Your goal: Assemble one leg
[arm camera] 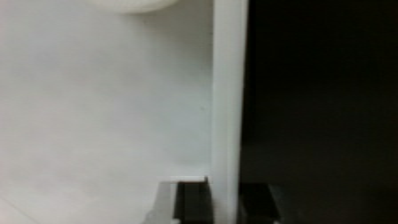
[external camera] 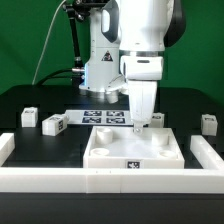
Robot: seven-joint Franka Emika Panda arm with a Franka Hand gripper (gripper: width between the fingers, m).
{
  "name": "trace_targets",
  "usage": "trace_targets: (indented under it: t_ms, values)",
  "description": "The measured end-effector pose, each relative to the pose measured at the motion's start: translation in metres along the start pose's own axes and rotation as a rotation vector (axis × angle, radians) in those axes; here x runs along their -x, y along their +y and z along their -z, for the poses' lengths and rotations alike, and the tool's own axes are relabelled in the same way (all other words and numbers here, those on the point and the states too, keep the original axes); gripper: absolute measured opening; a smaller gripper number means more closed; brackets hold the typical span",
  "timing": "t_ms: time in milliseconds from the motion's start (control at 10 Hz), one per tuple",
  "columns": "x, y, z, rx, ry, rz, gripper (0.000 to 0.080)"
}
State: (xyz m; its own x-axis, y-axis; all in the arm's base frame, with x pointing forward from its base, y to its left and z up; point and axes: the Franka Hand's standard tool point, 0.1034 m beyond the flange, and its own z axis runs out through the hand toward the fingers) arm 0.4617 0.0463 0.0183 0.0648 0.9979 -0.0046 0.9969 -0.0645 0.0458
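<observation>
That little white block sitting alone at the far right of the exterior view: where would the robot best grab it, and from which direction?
Probably from straight above, pinching the leg across two opposite flat sides near its top. It sits on the black table apart from the other parts, and its blocky shape offers parallel faces to squeeze.

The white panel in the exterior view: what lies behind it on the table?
The marker board lies flat just behind the panel. The gripper, low at the panel's far edge, covers the board's end toward the exterior view's right, and a white block just right of the gripper is partly hidden.
</observation>
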Motion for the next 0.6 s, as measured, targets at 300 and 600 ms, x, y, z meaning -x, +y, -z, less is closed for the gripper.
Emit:
trace_targets:
  t_ms: [300, 600]
  values:
    - [-0.01, 0.009, -0.002, -0.004, 0.0, 0.065, 0.0058]
    - [-0.026, 0.019, -0.002, 0.007, 0.012, 0.059, 0.0059]
